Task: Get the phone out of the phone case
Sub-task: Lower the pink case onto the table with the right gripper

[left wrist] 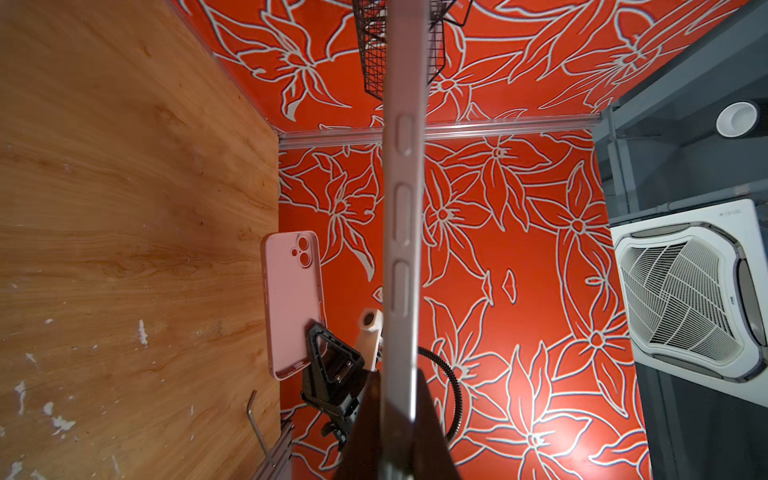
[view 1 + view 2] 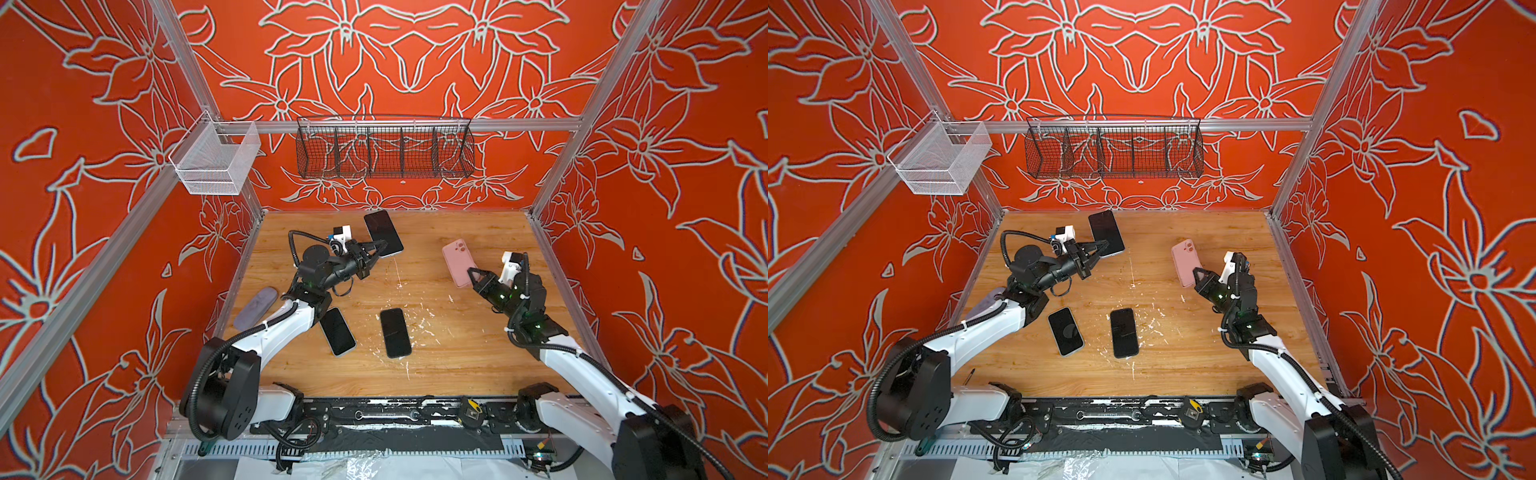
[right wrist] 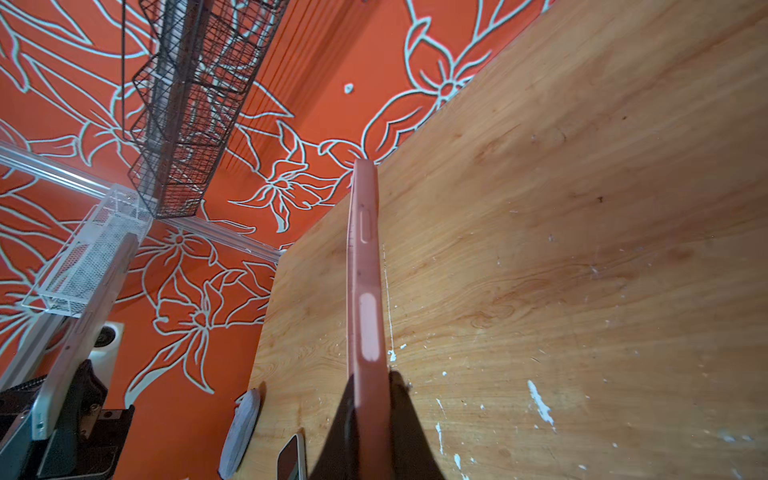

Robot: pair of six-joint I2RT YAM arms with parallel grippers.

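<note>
The separation looks done. My left tool (image 2: 381, 249) is clamped tight on one short end of the bare phone (image 2: 382, 228), held up over the middle of the table (image 2: 457, 353). My right tool (image 2: 473, 277) is pinched narrowly on one end of the pink phone case (image 2: 455, 255), raised on the right, well apart from the phone. In the left wrist view the case's hollow side faces the camera and looks empty. I judge only setting both down remains. Two other dark phones (image 2: 338, 331) lie flat nearer the front.
</note>
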